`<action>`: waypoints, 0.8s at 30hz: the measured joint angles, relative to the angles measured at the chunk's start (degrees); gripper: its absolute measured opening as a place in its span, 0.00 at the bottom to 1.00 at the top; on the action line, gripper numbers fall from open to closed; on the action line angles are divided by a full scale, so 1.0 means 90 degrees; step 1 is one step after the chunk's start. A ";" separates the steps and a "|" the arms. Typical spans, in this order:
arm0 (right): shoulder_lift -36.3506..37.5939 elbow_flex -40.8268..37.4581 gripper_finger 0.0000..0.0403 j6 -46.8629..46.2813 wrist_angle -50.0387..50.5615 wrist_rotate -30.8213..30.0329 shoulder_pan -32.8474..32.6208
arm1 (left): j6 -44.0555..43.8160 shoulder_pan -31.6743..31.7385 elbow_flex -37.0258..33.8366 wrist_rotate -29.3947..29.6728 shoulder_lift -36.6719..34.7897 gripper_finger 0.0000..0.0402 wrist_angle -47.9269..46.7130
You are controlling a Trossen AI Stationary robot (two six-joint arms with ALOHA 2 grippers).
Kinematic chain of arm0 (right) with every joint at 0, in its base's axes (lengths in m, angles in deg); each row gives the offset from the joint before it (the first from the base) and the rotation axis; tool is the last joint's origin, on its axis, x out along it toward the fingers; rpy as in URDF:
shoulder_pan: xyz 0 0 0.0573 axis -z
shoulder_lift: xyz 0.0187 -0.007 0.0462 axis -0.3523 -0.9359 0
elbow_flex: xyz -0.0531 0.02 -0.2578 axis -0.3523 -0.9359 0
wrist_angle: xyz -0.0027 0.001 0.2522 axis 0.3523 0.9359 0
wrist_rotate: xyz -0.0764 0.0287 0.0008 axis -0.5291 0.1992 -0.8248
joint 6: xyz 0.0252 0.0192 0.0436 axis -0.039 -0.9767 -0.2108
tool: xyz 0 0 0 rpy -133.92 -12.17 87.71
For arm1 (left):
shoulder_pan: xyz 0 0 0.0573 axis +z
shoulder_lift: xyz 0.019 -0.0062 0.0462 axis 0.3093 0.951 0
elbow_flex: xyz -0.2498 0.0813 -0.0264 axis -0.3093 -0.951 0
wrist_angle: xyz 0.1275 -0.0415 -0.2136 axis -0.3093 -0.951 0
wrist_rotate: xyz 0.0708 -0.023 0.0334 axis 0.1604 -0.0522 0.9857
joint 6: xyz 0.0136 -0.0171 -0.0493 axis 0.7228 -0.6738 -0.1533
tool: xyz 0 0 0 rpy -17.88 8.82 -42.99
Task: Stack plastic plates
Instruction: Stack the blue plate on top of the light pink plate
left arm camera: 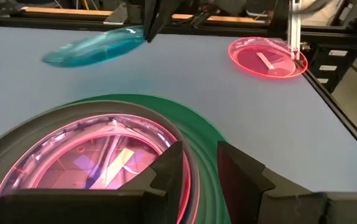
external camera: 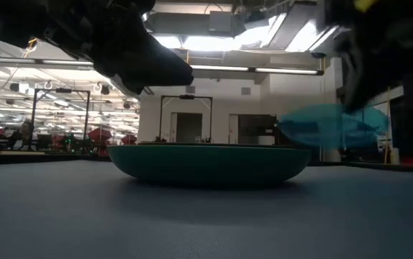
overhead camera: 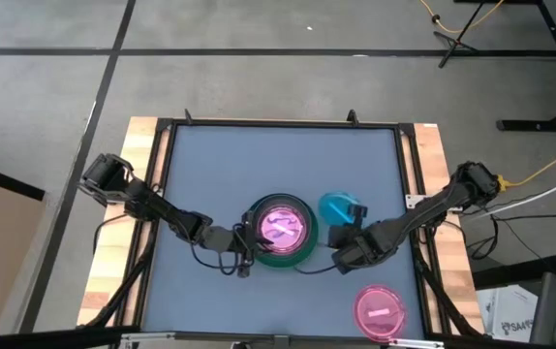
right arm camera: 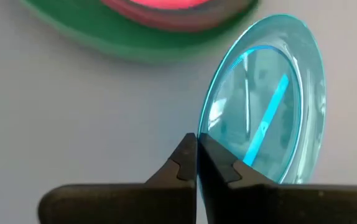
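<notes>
- My right gripper (right arm camera: 196,163) has its fingers pinched on the rim of the blue plate (right arm camera: 267,102), lifted beside the green plate (overhead camera: 280,252).
- My left gripper (left arm camera: 198,163) has its fingers slightly apart over the green plate's rim.

Hardly any readable text, label, brand, number or sign shows in any view. A white box on the floor (overhead camera: 507,308) at the near right, beside the table (overhead camera: 278,145), carries large dark letters that seem to begin with "SA", but the rest is too blurred to make out. The strips lying in the plastic plates are unmarked, and the far room in the low view shows no lettering clear enough to read.
</notes>
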 joint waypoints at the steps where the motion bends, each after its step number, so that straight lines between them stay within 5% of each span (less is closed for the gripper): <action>1: 0.0000 0.0124 0.00 0.0192 -0.0043 -0.0116 0.0000 | -0.0014 -0.0014 0.0000 -0.0004 -0.0010 0.23 0.0008; 13: 0.0005 0.0611 0.00 0.2840 -0.1891 -0.0392 0.0016 | -0.0074 -0.0664 -0.0069 0.0037 -0.1082 0.23 -0.1075; 24: -0.0114 0.0620 0.00 0.4782 -0.3528 0.0284 0.0496 | -0.1321 -0.1450 -0.1409 0.0800 -0.2225 0.23 -0.0954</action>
